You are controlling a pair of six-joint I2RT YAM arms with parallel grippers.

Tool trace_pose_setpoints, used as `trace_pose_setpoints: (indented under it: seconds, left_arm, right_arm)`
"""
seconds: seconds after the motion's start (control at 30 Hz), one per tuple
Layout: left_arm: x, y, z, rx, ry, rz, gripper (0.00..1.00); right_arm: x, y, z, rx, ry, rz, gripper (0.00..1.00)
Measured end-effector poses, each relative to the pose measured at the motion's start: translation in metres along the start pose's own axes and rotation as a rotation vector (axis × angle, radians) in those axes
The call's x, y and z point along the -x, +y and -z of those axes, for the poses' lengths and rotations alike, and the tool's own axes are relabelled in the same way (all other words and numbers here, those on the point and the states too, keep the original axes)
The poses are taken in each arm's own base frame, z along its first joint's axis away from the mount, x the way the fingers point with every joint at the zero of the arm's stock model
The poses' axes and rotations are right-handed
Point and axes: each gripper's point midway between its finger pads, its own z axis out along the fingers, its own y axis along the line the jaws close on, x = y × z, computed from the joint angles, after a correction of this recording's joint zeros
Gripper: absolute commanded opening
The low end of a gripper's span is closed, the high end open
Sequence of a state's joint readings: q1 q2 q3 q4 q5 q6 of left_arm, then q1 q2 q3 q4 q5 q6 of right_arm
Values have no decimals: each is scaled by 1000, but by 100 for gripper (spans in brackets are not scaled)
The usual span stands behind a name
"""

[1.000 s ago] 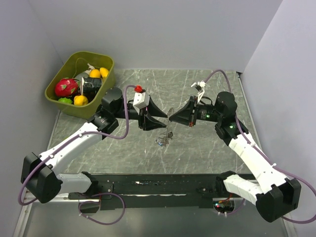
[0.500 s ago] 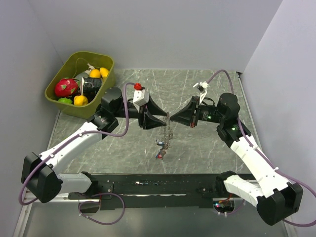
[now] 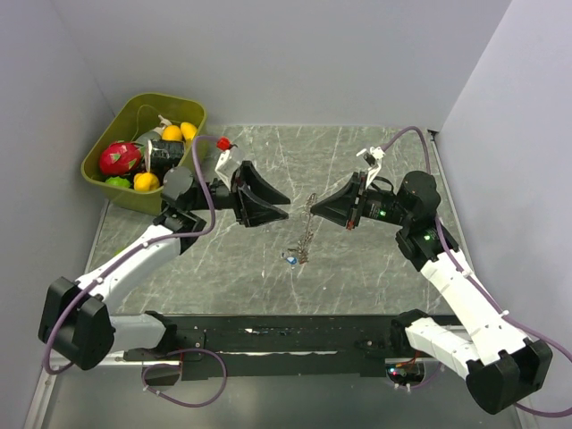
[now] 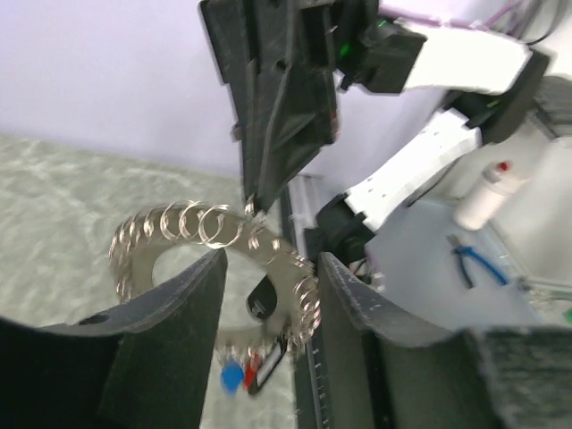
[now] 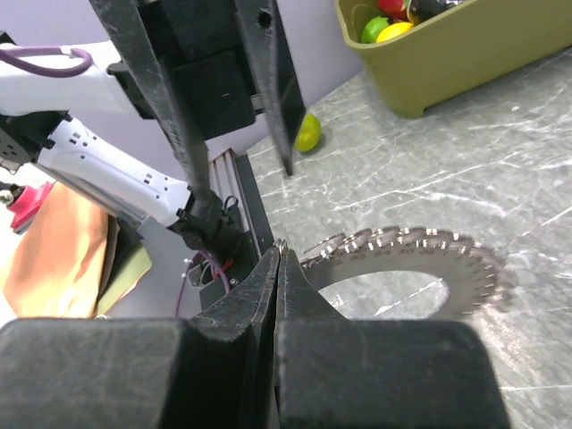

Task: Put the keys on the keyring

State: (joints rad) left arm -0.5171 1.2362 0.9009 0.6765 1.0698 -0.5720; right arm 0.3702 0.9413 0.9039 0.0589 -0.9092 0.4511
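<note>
Keyring point(image 3: 307, 231) is hanging over the middle of the table point(image 3: 375, 277), held by its top edge and dangling down toward the near side. Right gripper point(image 3: 315, 209) is pinching that top edge. In the right wrist view its two fingers are pressing together with only the ring's rim between them, and the ring's coiled loop is spreading out to the right of the tips.

Left gripper point(image 3: 288, 209) is facing the right one from the left, tip to tip, with its jaws standing apart and nothing in them. In the top view it is sitting just beside the ring, not touching. In the left wrist view the ring is showing through the gap between the two fingers point(image 4: 179, 331), with the right gripper coming down onto it from above.

Keys point(image 4: 231, 377) with blue, red and dark heads are clustering at the ring's lowest point, well above the table. Whether they are threaded on the ring or only lying against it, I cannot tell; the left wrist view is blurring there.

Bin point(image 3: 192, 125) is sitting at the far left corner, well apart from both grippers, holding fruit.
</note>
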Motion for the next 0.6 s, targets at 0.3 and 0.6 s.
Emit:
trace_pose_setpoints:
  seconds: [0.3, 0.6]
  left_arm:
    - [-8, -1, -7, -77, 2, 132, 41]
    - [-25, 7, -16, -83, 37, 195, 38]
  right_arm:
    - [2, -2, 0, -13, -9, 1, 0]
    - [5, -3, 1, -33, -24, 7, 0]
